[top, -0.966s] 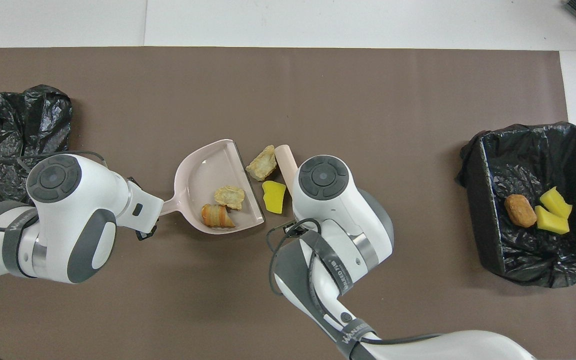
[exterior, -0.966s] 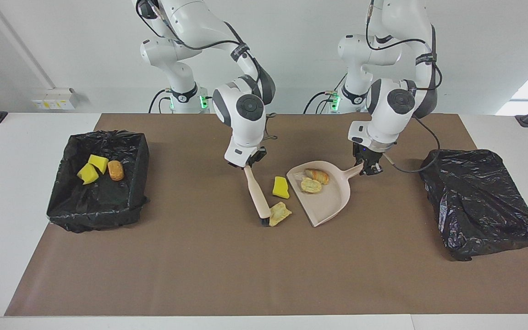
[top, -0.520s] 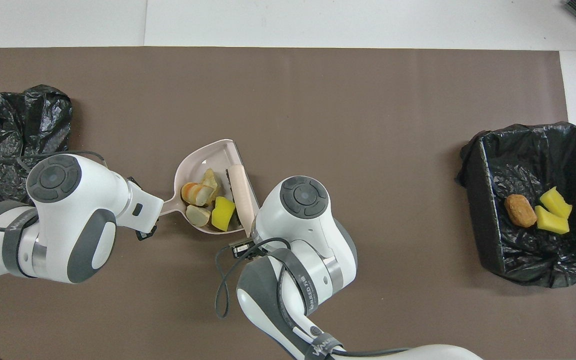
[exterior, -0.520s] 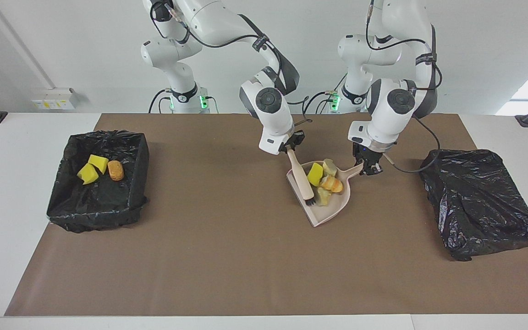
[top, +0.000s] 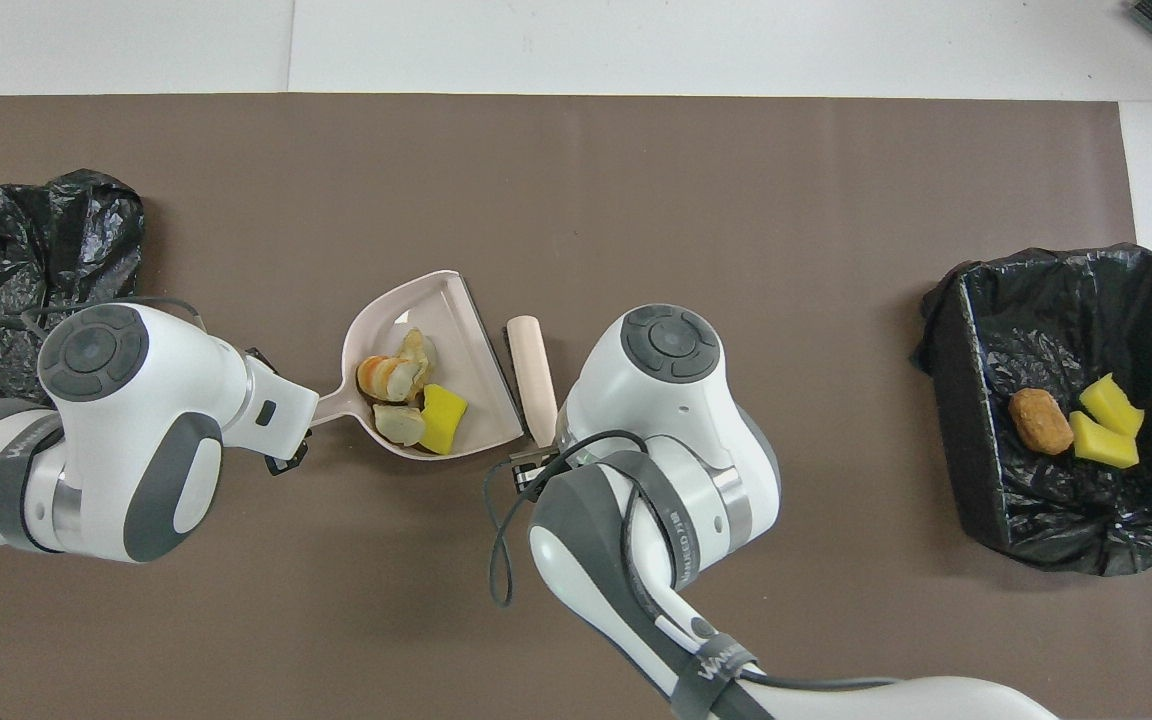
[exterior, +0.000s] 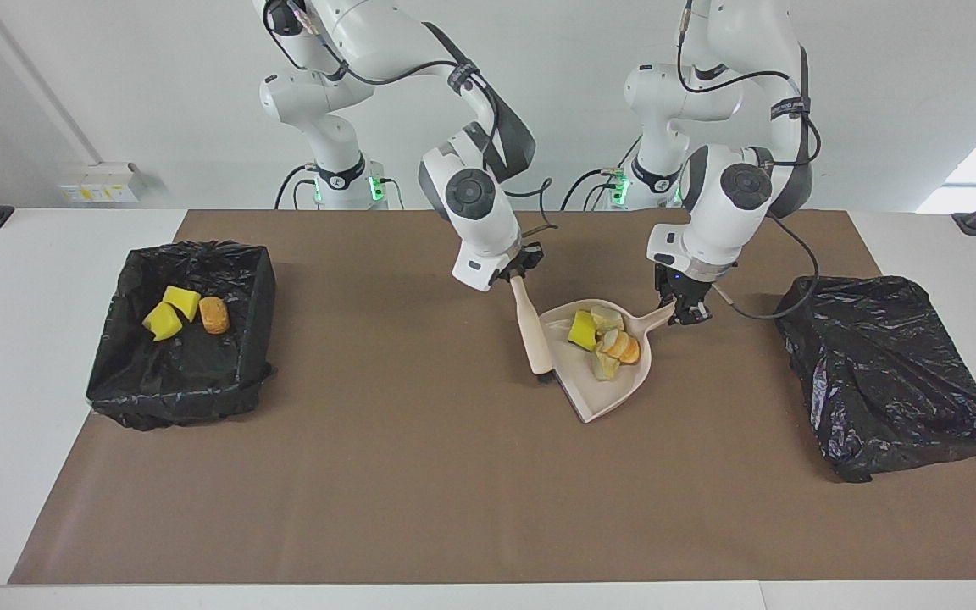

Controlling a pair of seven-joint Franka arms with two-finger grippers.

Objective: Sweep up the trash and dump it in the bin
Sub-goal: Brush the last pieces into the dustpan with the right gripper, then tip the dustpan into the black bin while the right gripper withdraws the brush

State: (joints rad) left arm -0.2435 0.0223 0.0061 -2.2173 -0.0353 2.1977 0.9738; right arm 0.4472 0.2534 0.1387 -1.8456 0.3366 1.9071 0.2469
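We see the left gripper point(exterior: 681, 310) clamped on the handle of the beige dustpan point(exterior: 602, 385), which rests on the brown mat point(exterior: 420, 474) near the middle of the table, a little toward the left arm's end. Four bits of trash sit heaped in the pan's back, close to the handle and just ahead of those jaws: a yellow sponge wedge point(exterior: 583, 329), two pale tan lumps point(exterior: 606, 317) and an orange-brown striped piece point(exterior: 621, 344). None of them touches either gripper.

The right gripper point(exterior: 518, 269) is closed on the top of the beige brush point(exterior: 532, 335), which slants down with its dark bristles at the mat just beside the pan's open lip. In the overhead view the brush point(top: 533, 375) lies alongside that lip, outside the pan point(top: 476, 395).

The other trash lies in the black-lined bin point(exterior: 238, 364) at the right arm's end of the table: two yellow wedges point(exterior: 171, 312) and an orange-brown nugget point(exterior: 214, 314), well apart from both grippers. A crumpled black bag point(exterior: 886, 377) sits at the left arm's end.
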